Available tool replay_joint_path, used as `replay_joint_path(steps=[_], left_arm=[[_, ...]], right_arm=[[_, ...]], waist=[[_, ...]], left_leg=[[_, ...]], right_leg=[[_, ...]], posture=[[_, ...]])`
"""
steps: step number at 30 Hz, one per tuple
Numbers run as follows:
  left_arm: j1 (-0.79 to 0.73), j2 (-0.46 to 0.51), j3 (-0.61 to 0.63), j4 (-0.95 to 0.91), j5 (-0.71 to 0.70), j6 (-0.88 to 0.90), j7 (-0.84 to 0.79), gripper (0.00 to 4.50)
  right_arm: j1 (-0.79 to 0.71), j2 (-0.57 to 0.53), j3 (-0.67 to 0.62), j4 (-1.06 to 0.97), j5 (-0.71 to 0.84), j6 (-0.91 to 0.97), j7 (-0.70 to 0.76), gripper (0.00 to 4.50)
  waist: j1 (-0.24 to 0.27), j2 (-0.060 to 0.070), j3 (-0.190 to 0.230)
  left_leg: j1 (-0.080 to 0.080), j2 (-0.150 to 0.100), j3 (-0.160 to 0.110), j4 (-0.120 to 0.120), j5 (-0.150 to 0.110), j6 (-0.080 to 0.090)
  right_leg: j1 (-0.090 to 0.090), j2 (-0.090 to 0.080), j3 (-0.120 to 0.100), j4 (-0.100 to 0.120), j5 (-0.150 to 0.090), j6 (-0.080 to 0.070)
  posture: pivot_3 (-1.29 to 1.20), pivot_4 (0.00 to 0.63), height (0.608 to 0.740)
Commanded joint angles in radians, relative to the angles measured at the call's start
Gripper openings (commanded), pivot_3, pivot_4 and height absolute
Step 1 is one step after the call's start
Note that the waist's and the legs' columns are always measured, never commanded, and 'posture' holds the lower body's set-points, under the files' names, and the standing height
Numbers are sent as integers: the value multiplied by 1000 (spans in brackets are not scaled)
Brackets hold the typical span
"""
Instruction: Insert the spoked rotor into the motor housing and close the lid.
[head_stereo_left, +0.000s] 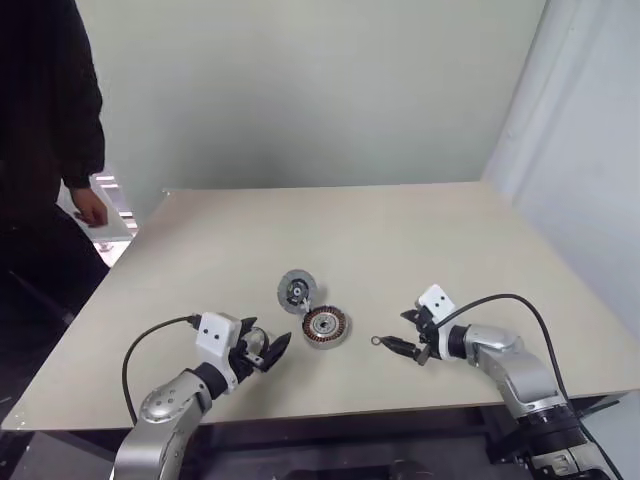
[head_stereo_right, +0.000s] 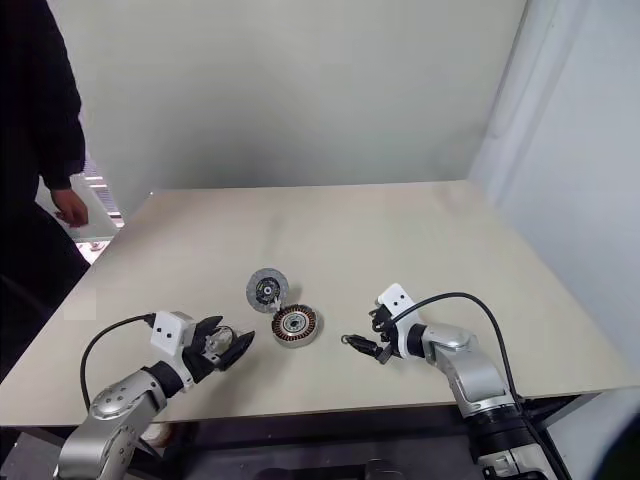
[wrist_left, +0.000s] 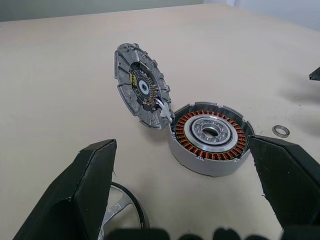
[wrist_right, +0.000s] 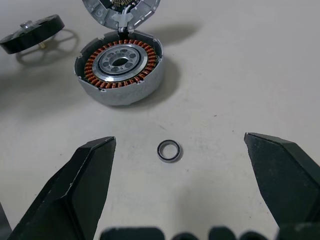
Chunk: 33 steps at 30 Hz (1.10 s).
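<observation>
The motor housing (head_stereo_left: 325, 327) sits mid-table, its copper windings ringing a silvery centre (wrist_left: 210, 131). Its hinged lid (head_stereo_left: 296, 291) stands tilted open on the far side. The spoked rotor (wrist_right: 31, 34), a black ring with silvery spokes (wrist_left: 131, 200), lies on the table left of the housing. My left gripper (head_stereo_left: 265, 346) hovers over it, open, with the fingers wide apart and not closed on it. To the right of the housing, my right gripper (head_stereo_left: 403, 333) is open and empty and points at the housing.
A small metal ring (wrist_right: 168, 150) lies loose on the table between the right gripper and the housing. A person in dark clothing (head_stereo_left: 50, 120) stands at the table's far left, one hand (head_stereo_left: 90, 210) near the edge.
</observation>
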Motion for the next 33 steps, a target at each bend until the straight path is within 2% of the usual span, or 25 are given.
replay_joint_path(steps=[1,33], left_arm=[[-8,10,24,-45,-13,-9,-2,4476],[-20,6,-11,-49,-7,-1,-11,4476]], right_arm=[[-31,4,-15,-19,16,-15,-1,4500],[-36,59,-40,-11,21,-43,-71,4500]], waist=[[0,0,0],[0,0,0]], left_leg=[[0,0,0,0,0,0],[0,0,0,0,0,0]], right_leg=[[0,0,0,0,0,0],[0,0,0,0,0,0]], posture=[[0,0,740],[0,0,740]])
